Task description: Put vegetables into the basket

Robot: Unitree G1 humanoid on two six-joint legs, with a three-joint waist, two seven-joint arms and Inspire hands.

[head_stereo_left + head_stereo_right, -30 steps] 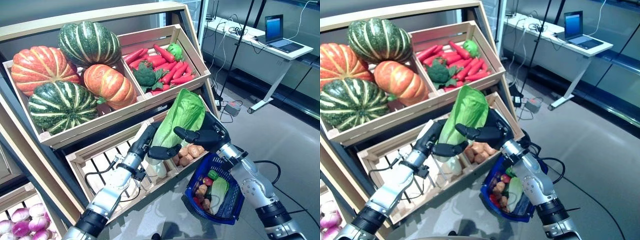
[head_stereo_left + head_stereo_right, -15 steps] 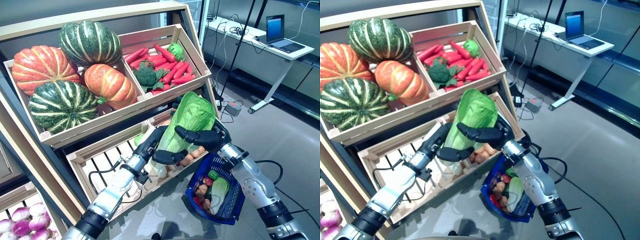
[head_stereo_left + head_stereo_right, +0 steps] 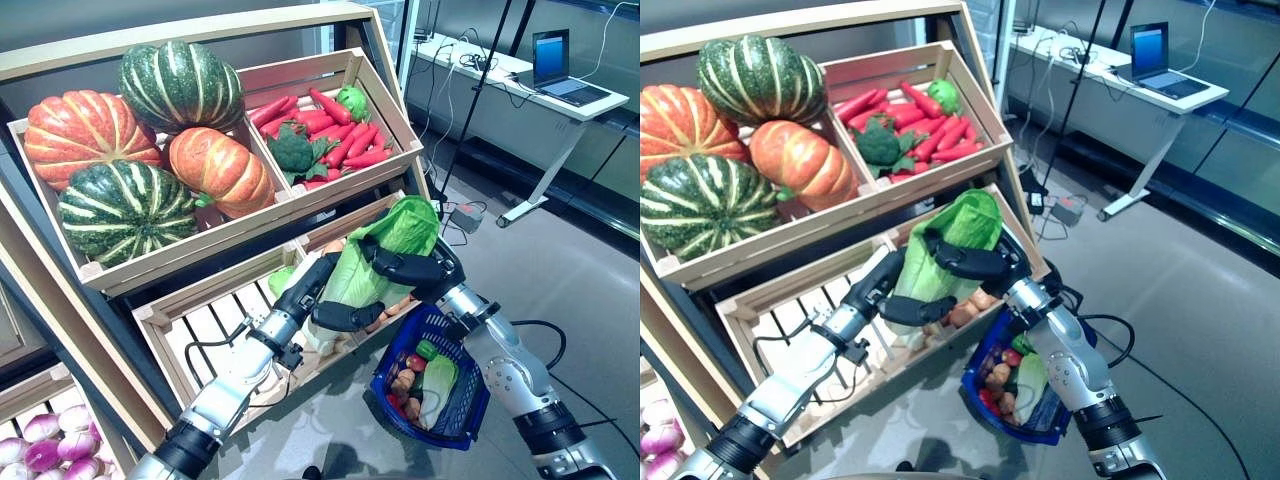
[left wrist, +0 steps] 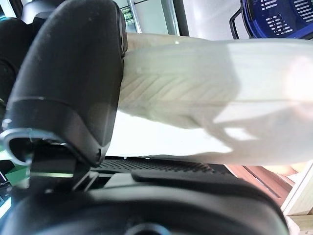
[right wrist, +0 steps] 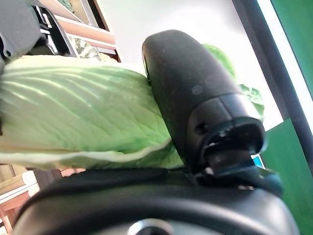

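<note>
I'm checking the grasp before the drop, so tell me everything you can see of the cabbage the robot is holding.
The cabbage is a long napa-type head: crinkled bright green leaves at the top, pale ribbed white stalk at the base. It is held in the air, tilted, leafy end up and toward the shelf, in front of the lower crate and not yet above the blue basket. The left hand curls round its lower part, the right hand round its upper part.

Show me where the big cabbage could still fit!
Both hands, left and right, hold the cabbage. The basket has bare blue mesh along its outer side; its near side is crowded with small vegetables. The lower crate shows bare slats left of the hands. The pumpkin and carrot crates are packed.
</note>
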